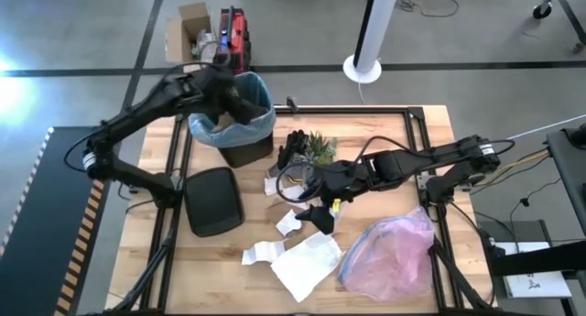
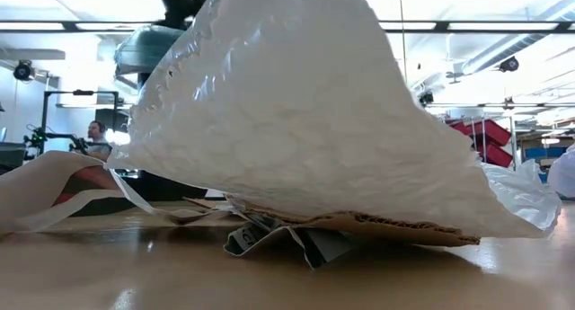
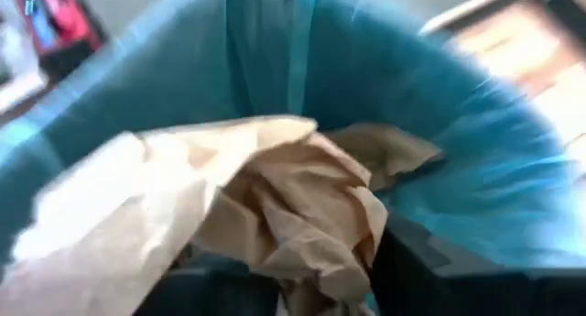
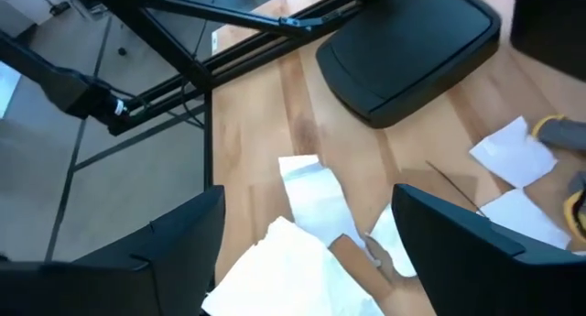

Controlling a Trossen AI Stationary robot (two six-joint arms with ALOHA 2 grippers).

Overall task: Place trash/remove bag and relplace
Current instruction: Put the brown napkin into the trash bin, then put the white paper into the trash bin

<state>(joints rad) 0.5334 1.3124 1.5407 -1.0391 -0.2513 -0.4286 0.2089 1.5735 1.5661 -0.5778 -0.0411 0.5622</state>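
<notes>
A dark bin (image 1: 249,151) lined with the light blue bag (image 1: 206,128) stands at the table's far left. My left gripper (image 1: 240,103) hangs over its mouth, fingers parted, with crumpled brown paper trash (image 3: 302,215) between them above the bag (image 3: 476,142). My right gripper (image 1: 320,215) hovers open over the table's middle, above white paper trash (image 4: 311,201) lying flat on the wood, and touches nothing. More white sheets (image 1: 307,261) lie near the front edge. My left gripper (image 3: 325,279) has the crumpled brown paper between its parted fingers (image 3: 430,270), slanting down from above the bin's mouth. Whether the fingers touch the paper I cannot tell.
The bin's black lid (image 1: 212,201) lies flat at the left. A pinkish plastic bag (image 1: 389,256) lies at the front right, and a small green plant (image 1: 316,147) stands behind my right arm. A large white sheet (image 2: 305,121) fills the low view. A person (image 2: 94,135) sits in the room beyond.
</notes>
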